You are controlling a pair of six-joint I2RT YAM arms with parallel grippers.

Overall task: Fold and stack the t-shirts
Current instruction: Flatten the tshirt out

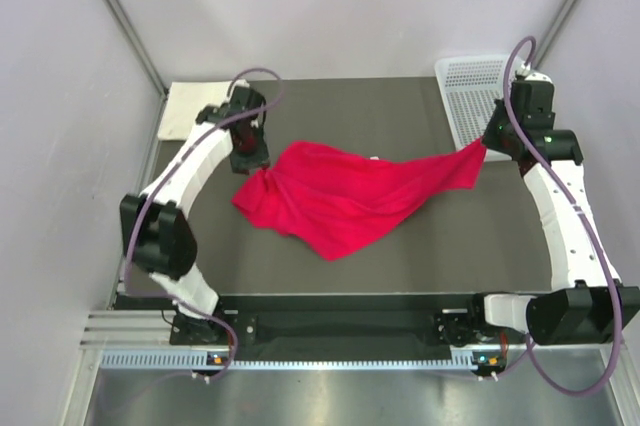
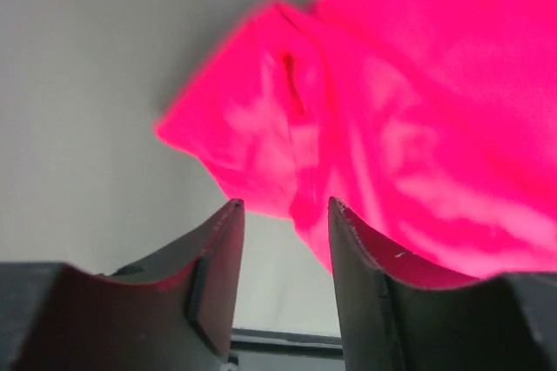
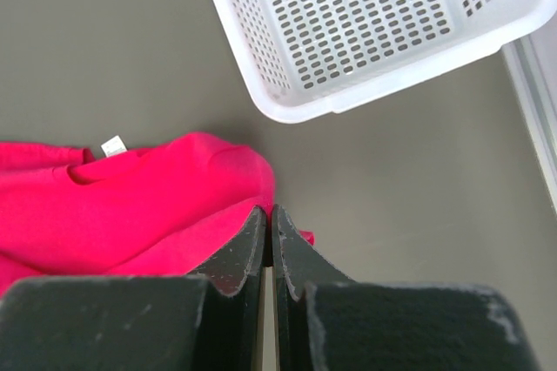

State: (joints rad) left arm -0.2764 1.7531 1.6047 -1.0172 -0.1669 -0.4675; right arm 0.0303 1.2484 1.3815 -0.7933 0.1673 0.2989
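The bright red t-shirt [image 1: 345, 194] lies crumpled across the middle of the dark table. My right gripper [image 1: 487, 149] is shut on its right corner and holds that end stretched out; in the right wrist view the red cloth [image 3: 139, 205] is pinched at the gripper's tips [image 3: 269, 212]. My left gripper [image 1: 250, 160] is open and empty just above the shirt's left end; in the left wrist view the red cloth [image 2: 392, 101] lies just beyond the gripper [image 2: 285, 205]. The cream-white t-shirt [image 1: 190, 108] lies folded at the table's back left corner.
A white plastic mesh basket [image 1: 475, 96] stands at the back right corner, close behind my right gripper; it also shows in the right wrist view [image 3: 365, 23]. A small white label [image 3: 113, 145] shows at the red shirt's collar. Grey walls enclose the table.
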